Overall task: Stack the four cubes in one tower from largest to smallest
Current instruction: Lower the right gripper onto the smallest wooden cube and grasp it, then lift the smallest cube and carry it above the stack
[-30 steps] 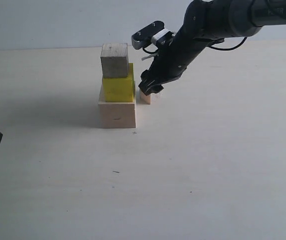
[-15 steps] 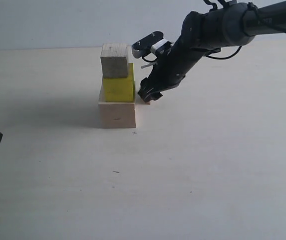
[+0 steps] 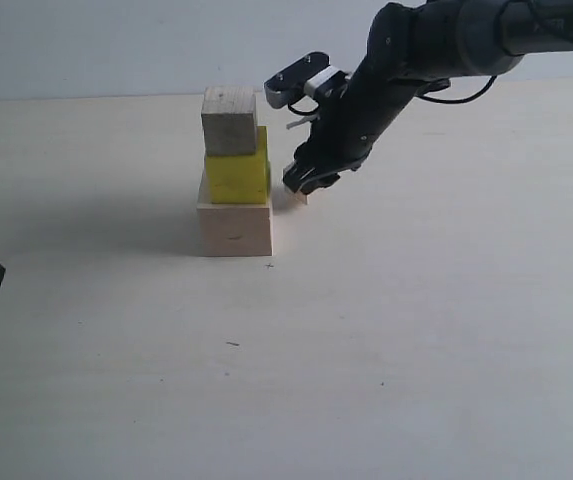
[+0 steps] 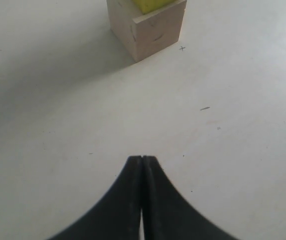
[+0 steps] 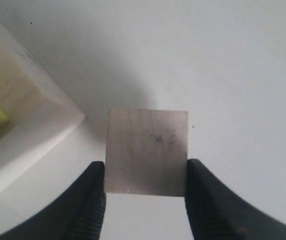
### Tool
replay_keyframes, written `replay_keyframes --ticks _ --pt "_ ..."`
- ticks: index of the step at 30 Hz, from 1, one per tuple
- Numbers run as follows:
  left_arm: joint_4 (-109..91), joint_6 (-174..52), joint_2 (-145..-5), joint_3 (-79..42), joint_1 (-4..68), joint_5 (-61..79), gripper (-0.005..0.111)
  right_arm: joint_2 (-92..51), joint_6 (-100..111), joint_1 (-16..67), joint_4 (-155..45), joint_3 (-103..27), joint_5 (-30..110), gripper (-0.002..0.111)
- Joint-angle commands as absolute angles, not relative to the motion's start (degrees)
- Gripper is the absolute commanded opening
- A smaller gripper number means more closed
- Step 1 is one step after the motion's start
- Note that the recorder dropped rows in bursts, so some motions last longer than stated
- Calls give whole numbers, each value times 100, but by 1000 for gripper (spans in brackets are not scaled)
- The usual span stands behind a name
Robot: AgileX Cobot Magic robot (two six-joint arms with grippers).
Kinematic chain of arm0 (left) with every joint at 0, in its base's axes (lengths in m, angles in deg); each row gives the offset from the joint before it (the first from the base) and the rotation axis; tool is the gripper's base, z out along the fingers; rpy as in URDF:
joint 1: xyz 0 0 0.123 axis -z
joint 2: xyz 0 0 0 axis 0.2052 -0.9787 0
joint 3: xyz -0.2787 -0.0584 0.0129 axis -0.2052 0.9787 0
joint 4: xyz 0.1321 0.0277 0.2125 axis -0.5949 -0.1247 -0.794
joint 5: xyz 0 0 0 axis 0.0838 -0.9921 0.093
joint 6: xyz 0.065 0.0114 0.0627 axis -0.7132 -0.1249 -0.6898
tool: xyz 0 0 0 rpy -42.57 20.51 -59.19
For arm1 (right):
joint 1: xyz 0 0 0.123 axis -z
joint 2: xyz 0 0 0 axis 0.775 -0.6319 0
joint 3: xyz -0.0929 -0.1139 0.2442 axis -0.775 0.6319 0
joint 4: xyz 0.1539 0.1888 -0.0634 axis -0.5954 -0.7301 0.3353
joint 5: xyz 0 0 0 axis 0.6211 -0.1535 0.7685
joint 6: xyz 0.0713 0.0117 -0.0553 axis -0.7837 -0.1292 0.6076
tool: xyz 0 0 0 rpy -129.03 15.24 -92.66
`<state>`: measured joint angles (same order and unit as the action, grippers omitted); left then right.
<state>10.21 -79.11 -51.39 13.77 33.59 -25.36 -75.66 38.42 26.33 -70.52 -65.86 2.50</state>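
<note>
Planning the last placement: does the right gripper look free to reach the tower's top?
Probably yes: the right gripper, shut on the tiny cube, is beside the tower, and its top cube is bare.

your table (image 3: 416, 330) is a plain pale surface with a few dark specks (image 3: 232, 344) on it. the big pale wood cube (image 3: 235, 229) sits flat on it. the tiny cube (image 5: 146, 152) is just beside that one, can't tell if it's touching the top.
</note>
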Motion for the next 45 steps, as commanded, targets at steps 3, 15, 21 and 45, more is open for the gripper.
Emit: replay_keyframes --ticks 3,15,21,45 --pt "979 -7834 -5182 1394 3345 -2471 0 -6847 3128 2692 -6136 -6579 -197 0" --pt "1134 -7745 -5118 1373 3345 -2703 0 -5292 5822 3588 -7974 -6579 -1697 0" --pt "1291 -7745 -5022 1360 3345 -2765 0 -4949 7557 3545 -9006 -6579 -2283 0" --pt "1539 -7765 -4853 1360 3345 -2831 0 -4995 2429 1750 -6649 -7620 -1749 0"
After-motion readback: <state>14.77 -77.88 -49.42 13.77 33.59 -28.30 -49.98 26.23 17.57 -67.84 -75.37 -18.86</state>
